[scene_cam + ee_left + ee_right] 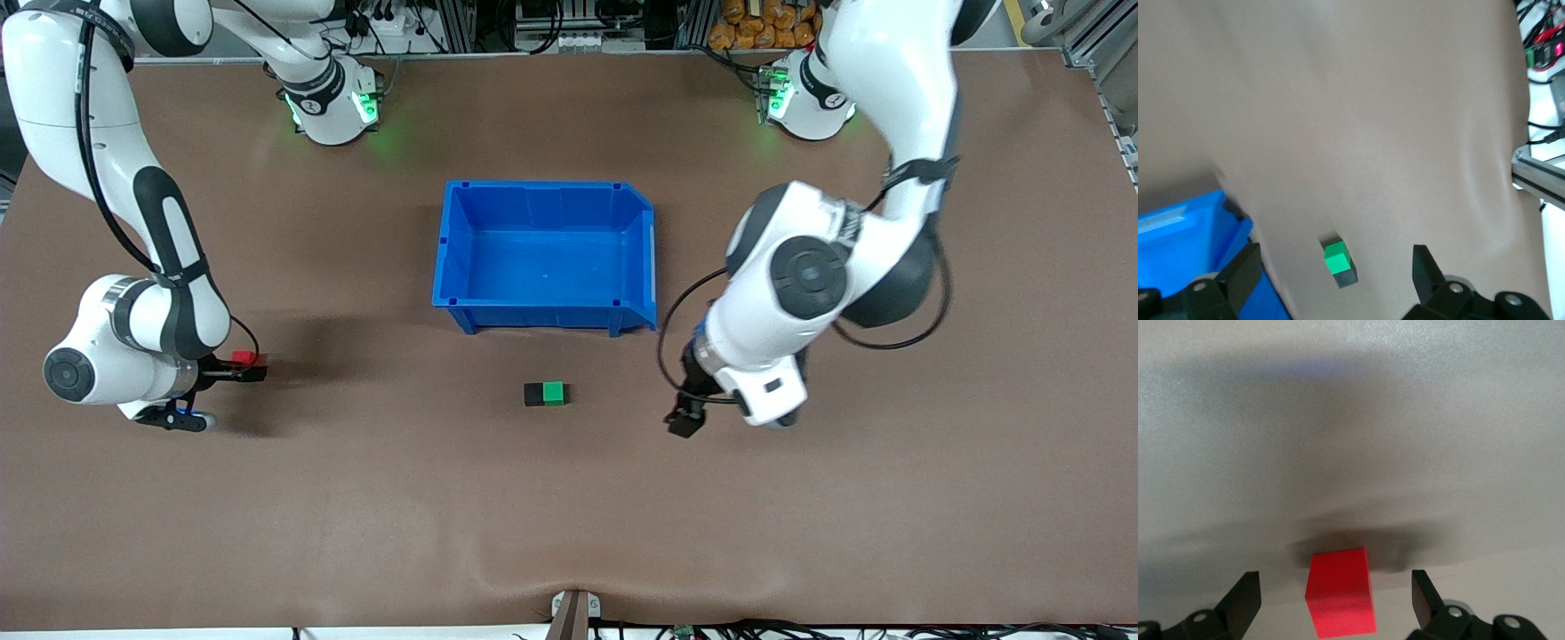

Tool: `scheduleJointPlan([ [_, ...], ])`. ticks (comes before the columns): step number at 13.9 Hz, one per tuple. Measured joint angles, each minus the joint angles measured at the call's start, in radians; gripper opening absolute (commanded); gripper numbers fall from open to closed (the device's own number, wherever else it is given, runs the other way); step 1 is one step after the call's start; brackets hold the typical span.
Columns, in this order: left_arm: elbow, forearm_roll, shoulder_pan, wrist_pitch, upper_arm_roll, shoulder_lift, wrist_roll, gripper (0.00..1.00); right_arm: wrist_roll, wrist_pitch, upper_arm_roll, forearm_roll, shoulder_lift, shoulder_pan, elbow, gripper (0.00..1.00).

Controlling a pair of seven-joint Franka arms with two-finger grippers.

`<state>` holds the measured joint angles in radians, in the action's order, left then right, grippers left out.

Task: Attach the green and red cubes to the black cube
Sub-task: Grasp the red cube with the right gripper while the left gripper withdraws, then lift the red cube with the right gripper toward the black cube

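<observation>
My right gripper [1331, 600] open around red cube [1340, 590]; my left gripper [1333, 277] open above joined green cube [555, 392] and black cube [533, 395] on surface [569, 516].

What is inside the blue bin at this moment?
Nothing shows inside the blue bin: its floor looks bare. The green cube and black cube touch on the table nearer the camera. The bin's near wall hides a thin strip of floor.

Brown mat-covered table [356, 533], aluminium framing and cables along its edges, green light at the bases
</observation>
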<state>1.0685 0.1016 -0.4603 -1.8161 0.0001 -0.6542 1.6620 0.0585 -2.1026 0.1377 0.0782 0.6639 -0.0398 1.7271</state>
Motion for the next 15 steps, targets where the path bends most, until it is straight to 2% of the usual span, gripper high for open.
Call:
scheduleJointPlan([
  [3, 0.001, 0.0, 0.058, 0.122, 0.003, 0.081, -0.125, 1.0, 0.0, 0.005, 0.005, 0.0, 0.0, -0.001, 0.0, 1.0],
  [4, 0.001, 0.0, 0.081, 0.169, 0.004, 0.108, -0.174, 1.0, 0.0, 0.006, 0.005, 0.0, 0.0, -0.001, 0.0, 0.96],
  [7, 0.003, 0.0, 0.137, 0.318, 0.004, 0.184, -0.274, 1.0, 0.0, 0.015, 0.005, 0.0, -0.001, 0.0, 0.0, 0.66],
  [9, 0.011, 0.0, 0.166, 0.387, 0.005, 0.232, -0.374, 1.0, 0.0, 0.023, 0.005, 0.0, -0.001, 0.0, 0.0, 0.63],
  [13, 0.097, -0.037, 0.255, 0.457, 0.009, 0.347, -0.77, 1.0, 0.0, 0.034, 0.005, 0.0, -0.001, 0.0, 0.0, 0.27],
  [15, 0.156, -0.056, 0.309, 0.459, 0.011, 0.41, -0.979, 1.0, 0.0, 0.04, 0.005, 0.0, -0.001, 0.0, 0.0, 0.21],
])
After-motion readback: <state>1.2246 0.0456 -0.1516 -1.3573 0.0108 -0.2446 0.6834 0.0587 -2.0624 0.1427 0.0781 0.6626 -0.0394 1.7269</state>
